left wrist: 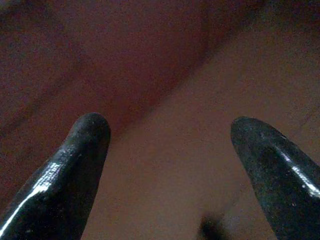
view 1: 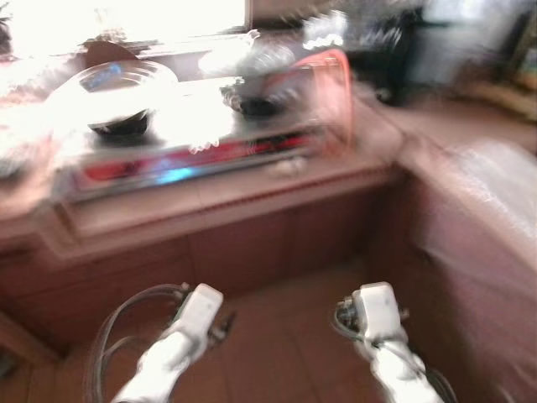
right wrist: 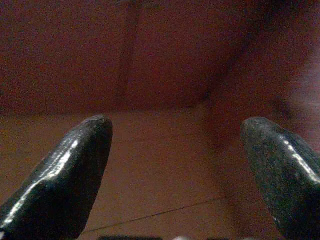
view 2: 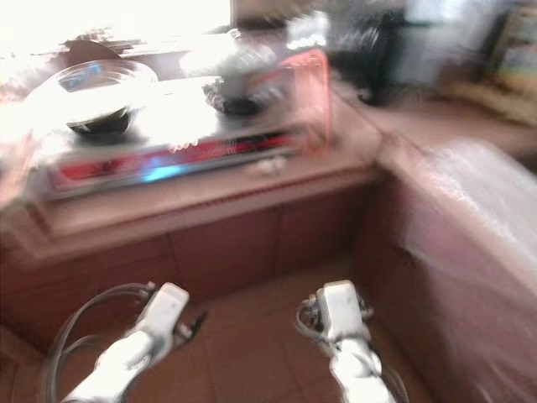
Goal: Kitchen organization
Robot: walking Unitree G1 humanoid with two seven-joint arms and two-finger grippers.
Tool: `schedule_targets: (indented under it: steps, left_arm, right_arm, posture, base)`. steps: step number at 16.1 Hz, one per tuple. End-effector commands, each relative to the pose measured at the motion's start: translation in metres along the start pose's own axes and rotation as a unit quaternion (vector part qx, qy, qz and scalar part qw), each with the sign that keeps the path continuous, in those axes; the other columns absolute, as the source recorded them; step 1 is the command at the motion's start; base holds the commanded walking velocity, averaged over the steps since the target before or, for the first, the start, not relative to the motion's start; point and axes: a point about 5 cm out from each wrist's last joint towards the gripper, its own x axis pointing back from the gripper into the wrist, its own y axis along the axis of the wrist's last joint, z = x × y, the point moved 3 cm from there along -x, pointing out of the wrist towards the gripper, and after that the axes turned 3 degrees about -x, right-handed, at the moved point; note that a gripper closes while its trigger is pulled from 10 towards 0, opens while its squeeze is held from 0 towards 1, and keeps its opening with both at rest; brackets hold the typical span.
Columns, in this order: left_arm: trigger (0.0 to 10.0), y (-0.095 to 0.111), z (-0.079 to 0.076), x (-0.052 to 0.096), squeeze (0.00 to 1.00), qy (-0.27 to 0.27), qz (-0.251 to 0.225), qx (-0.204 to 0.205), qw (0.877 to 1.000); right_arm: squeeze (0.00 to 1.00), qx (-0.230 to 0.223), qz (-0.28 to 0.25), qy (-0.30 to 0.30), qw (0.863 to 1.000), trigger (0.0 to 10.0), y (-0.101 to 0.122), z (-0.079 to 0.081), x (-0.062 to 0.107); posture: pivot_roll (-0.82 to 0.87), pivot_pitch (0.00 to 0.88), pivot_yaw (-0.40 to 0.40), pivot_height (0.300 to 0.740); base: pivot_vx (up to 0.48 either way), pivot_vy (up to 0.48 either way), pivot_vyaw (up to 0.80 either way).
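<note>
The head views are blurred by motion. A two-burner gas stove (view 1: 189, 155) sits on a brown counter (view 1: 252, 197). On it stand a wide pan (view 1: 117, 92) on the left burner and a smaller silver pot (view 1: 256, 102) on the right one. Both white arms hang low in front of the cabinet doors, the left arm (view 1: 195, 309) and the right arm (view 1: 375, 309). In the wrist views, my left gripper (left wrist: 167, 132) and my right gripper (right wrist: 175, 130) are open and hold nothing, over the brown tiled floor near the cabinet base.
An orange hose loops at the stove's right end. A second counter (view 1: 482, 189) runs along the right and meets the first in a corner. Dark appliances (view 1: 386, 42) stand at the back. Brown floor tiles (view 1: 277, 336) lie between the arms.
</note>
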Motion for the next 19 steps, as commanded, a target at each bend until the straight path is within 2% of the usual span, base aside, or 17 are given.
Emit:
schedule_targets:
  steps: [1,2,3,4,5,6,7,10,14,19]
  left_arm:
    - [10.0,-0.005,-0.010,-0.002,0.00,-0.011,0.024,0.002,1.000]
    - [10.0,-0.024,-0.012,0.002,0.00,-0.011,0.073,0.048,0.996]
    - [10.0,-0.031,-0.013,0.004,0.00,-0.009,0.088,0.056,0.995]
    - [10.0,-0.046,-0.014,0.008,0.00,-0.003,0.121,0.078,0.990]
    - [10.0,-0.056,-0.017,0.012,0.00,-0.001,0.147,0.086,0.985]
    - [10.0,-0.062,-0.020,0.014,0.00,-0.006,0.161,0.083,0.983]
    - [10.0,-0.067,-0.020,0.016,0.00,-0.003,0.171,0.083,0.982]
    - [10.0,-0.068,-0.029,0.016,0.00,-0.002,0.186,0.090,0.978]
    - [10.0,-0.065,-0.027,0.014,0.00,-0.007,0.181,0.081,0.980]
    - [10.0,-0.067,-0.025,0.016,0.00,-0.016,0.177,0.070,0.982]
  right_arm:
    - [0.86,-0.002,0.047,0.004,0.999,10.0,-0.022,-0.006,0.005]
    - [0.70,-0.017,0.090,0.018,0.996,10.0,-0.041,0.001,0.011]
    - [0.65,-0.022,0.111,0.025,0.993,10.0,-0.049,0.005,0.013]
    - [0.39,-0.019,0.146,0.035,0.989,10.0,-0.065,0.007,0.020]
    - [0.25,-0.037,0.178,0.016,0.983,10.0,-0.077,-0.004,0.025]
    - [0.00,-0.034,0.204,0.023,0.978,10.0,-0.088,-0.007,0.032]
    - [0.00,-0.033,0.215,0.026,0.976,10.0,-0.094,-0.008,0.036]
    - [0.00,-0.086,0.245,0.001,0.966,10.0,-0.112,-0.012,0.049]
    - [0.00,-0.077,0.250,0.009,0.965,10.0,-0.114,-0.010,0.050]
    - [0.00,-0.073,0.253,0.015,0.965,10.0,-0.114,-0.007,0.050]
  posture:
    - [0.10,0.000,-0.064,0.740]
    - [0.11,0.000,-0.072,0.740]
    - [0.11,0.000,-0.073,0.740]
    - [0.11,0.000,-0.077,0.740]
    - [0.11,0.000,-0.077,0.740]
    - [0.12,0.000,-0.079,0.740]
    - [0.12,0.000,-0.080,0.740]
    - [0.12,0.000,-0.069,0.740]
    - [0.11,0.000,-0.056,0.740]
    - [0.12,0.000,-0.055,0.740]
  base:
    - [0.000,0.000,0.58]
    - [0.000,0.000,0.57]
    - [0.000,0.000,0.57]
    - [0.000,0.000,0.53]
    - [0.000,0.000,0.00]
    - [0.000,0.000,0.00]
    - [0.000,0.000,0.00]
    - [0.000,0.000,0.00]
    - [0.000,0.000,0.00]
    - [0.000,0.173,0.00]
